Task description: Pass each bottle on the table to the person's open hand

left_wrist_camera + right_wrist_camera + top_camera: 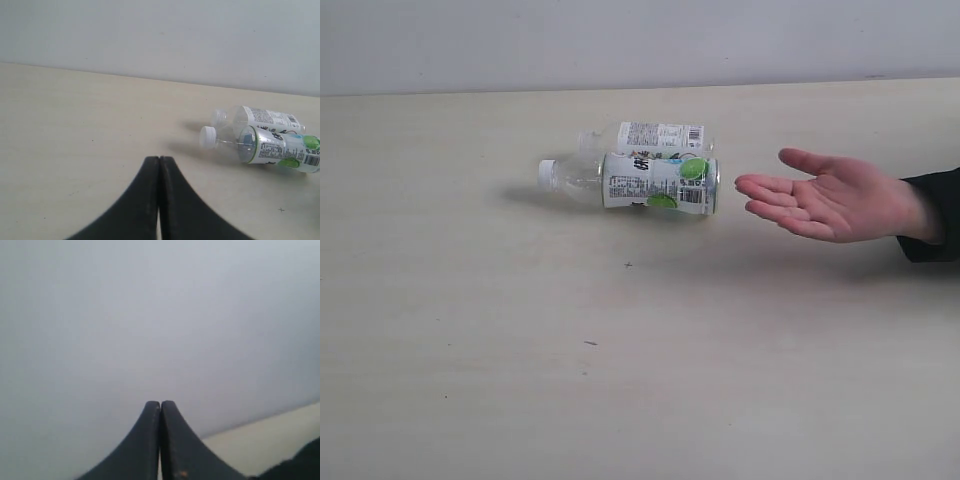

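Clear front bottle (655, 182), white cap, white label with green marks; clear rear bottle (660, 134), white label; pale beige wood-grain table (620, 380).

I am looking at a wide, flat surface (620, 400) of pale beige wood grain; two bottles lie on it on their sides, around the middle of its far half in the exterior view. The nearer bottle (640, 182) is clear, with a white cap pointing left and a white label with green marks; the farther bottle (655, 136) lies right behind it, roughly parallel — touching or only just beside, I cannot tell which — its white label covered in small print. A few dark specks (628, 265) dot the surface in front of the bottles; a soft shadow spreads by the nearer bottle's cap.
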`<state>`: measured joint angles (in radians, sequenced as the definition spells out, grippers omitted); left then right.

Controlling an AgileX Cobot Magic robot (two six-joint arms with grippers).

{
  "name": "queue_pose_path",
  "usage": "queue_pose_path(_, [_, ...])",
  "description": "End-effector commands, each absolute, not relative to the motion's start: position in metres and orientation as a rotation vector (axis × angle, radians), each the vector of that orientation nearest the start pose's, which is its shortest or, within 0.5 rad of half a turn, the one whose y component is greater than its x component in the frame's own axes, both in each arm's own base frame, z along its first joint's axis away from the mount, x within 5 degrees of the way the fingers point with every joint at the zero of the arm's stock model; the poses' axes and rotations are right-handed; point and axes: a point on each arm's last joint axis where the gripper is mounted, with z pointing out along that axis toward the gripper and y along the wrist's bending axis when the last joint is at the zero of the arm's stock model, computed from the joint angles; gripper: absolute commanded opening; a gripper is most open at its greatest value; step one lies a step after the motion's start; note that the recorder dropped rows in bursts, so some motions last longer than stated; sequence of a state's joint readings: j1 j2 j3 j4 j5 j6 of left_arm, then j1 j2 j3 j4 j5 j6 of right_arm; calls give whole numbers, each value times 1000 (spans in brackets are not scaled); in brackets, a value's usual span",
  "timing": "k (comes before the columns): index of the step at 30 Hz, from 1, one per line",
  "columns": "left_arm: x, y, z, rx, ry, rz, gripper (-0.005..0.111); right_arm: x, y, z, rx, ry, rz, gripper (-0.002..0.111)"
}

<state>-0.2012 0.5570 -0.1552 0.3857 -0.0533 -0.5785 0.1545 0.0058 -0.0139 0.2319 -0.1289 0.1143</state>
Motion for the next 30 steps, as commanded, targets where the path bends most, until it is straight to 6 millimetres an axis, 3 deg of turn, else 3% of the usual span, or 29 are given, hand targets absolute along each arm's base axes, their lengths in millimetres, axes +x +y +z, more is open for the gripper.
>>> queue_pose_path(1, [111, -24, 224, 18, 1845, -296, 0, 47, -3, 249, 272, 1091, 480, 0])
queue_pose_path(4, [111, -24, 224, 18, 1845, -296, 0, 38, -8, 272, 304, 925, 534, 0])
queue_pose_path(9, [111, -24, 224, 18, 1845, -296, 0, 51, -4, 322, 281, 962, 526, 0])
queue_pose_path(14, [111, -24, 224, 18, 1845, -296, 0, 98, 10, 364, 222, 1194, 477, 0])
queue_pose_path(18, [111, -24, 224, 18, 1845, -296, 0, 162, 24, 380, 152, 1485, 396, 0])
queue_pose_path(23, [111, -24, 224, 18, 1845, -296, 0, 246, 39, 380, 41, 1873, 256, 0])
queue_pose_path(26, [111, -24, 224, 18, 1845, -296, 0, 292, 55, 362, -142, 2158, 163, 0])
queue_pose_path(30, [111, -24, 224, 18, 1845, -296, 0, 333, 102, 333, -526, 2409, 152, 0])
